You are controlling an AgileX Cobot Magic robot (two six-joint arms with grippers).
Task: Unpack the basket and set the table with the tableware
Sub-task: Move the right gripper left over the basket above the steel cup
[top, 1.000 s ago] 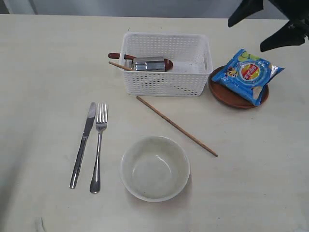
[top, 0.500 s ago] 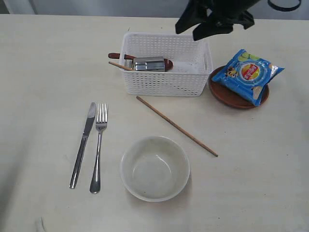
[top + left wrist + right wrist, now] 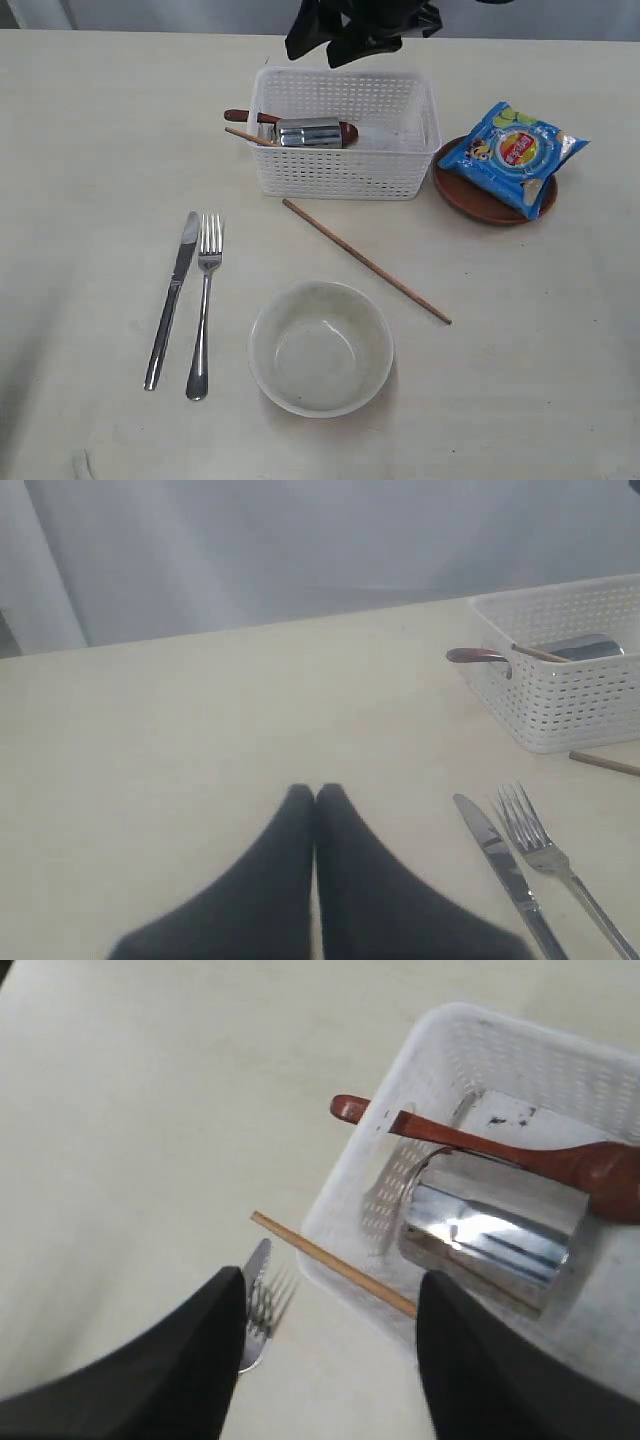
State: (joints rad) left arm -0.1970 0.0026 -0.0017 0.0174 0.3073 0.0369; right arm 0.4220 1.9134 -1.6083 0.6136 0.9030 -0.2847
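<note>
The white basket [image 3: 340, 175] stands at the back of the table [image 3: 100, 130]. In it lie a steel cup [image 3: 308, 132] on its side, a reddish-brown spoon [image 3: 245, 116] and one chopstick [image 3: 250, 136], both poking over the left wall. My right gripper [image 3: 322, 50] hovers open over the basket's back left edge; in the right wrist view the gripper [image 3: 330, 1290] is empty above the chopstick [image 3: 330, 1260], near the cup [image 3: 490, 1230]. On the table lie a knife [image 3: 172, 298], a fork [image 3: 204, 300], an off-white bowl [image 3: 320, 347] and another chopstick [image 3: 365, 260]. My left gripper [image 3: 315, 795] is shut, empty, above bare table.
A blue chips bag [image 3: 512, 155] lies on the brown plate [image 3: 470, 200] right of the basket. In the left wrist view the basket [image 3: 570, 700] is off to one side, with the knife [image 3: 500, 855] and fork [image 3: 545, 850] nearer.
My right arm has swept left from the far right corner to above the basket's back left edge. Nothing on the table has moved.
</note>
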